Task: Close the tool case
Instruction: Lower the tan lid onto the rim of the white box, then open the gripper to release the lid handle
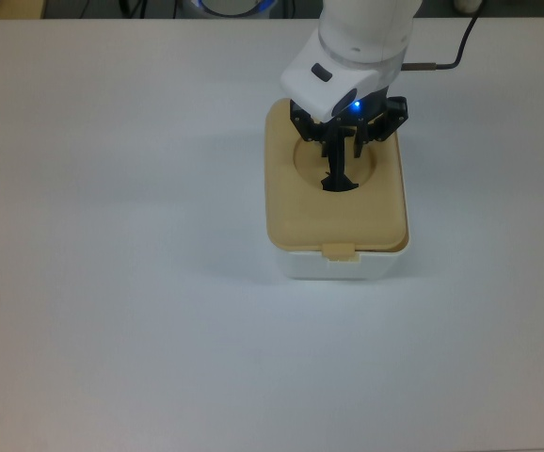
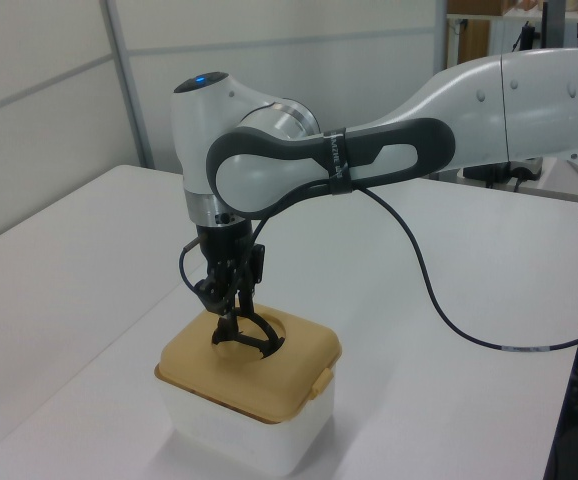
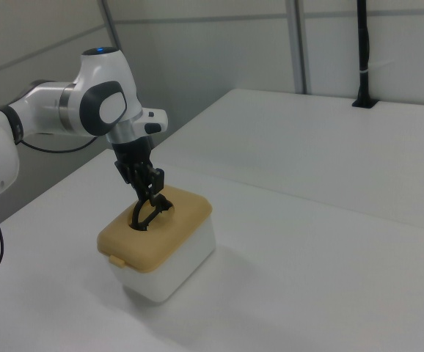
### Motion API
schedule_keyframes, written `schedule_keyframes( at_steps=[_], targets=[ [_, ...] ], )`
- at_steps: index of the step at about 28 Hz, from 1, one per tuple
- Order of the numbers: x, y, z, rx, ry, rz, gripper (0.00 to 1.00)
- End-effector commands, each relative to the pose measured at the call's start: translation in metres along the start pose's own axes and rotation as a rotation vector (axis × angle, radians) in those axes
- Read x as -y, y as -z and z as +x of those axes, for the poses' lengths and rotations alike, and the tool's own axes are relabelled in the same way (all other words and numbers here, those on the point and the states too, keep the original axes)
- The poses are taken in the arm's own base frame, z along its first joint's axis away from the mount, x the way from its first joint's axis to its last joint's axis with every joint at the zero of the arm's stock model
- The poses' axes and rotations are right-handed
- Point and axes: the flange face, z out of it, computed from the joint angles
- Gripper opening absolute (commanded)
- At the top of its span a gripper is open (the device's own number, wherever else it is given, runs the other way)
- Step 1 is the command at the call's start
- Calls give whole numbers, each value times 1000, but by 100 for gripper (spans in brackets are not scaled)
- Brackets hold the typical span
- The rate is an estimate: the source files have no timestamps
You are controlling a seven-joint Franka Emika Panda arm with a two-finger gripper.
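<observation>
1. White and bare, the wide matte tabletop [image 1: 112, 282] is filling my top view, with pale wall panels standing behind it in the left view and the right view.
2. Sitting on that tabletop, toward the top view's right, is the tool case: a white rounded-rectangular plastic tub [image 1: 338, 266] [image 2: 239, 430] [image 3: 169, 268] wearing its beige plastic lid [image 1: 333, 212] [image 2: 234, 375] [image 3: 150, 231].
3. From where I am watching, the lid is lying flat on the tub, its edges following the tub's rim, and a small beige latch tab [image 1: 339, 250] [image 2: 321, 381] [image 3: 115, 261] is hanging over the tub's short wall.
4. I am seeing the white Franka arm [image 2: 299, 165] [image 3: 94, 103] reaching down over the case, a blue light glowing on its wrist.
5. Its black two-finger gripper [image 1: 340, 162] [image 2: 231, 318] [image 3: 147, 199] is pointing straight down into the lid's round recess [image 1: 310, 162].
6. The fingers are opening around the black arched handle [image 1: 339, 183] [image 2: 252, 340] [image 3: 147, 213] that is rising out of that recess.
7. A black cable [image 2: 439, 300] is trailing from the arm across the table in the left view.
</observation>
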Motion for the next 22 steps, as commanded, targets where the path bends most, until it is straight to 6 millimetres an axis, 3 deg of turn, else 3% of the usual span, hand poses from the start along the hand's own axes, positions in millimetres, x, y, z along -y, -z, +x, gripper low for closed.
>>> schedule_keyframes(
  at_steps=[1,8,22],
  targets=[
    [2,3,2,-28,-16,-25,100],
    [0,7,-1,-28,-2,-33,100],
    [-14,41,-18,-17,37,-48,100]
  ],
)
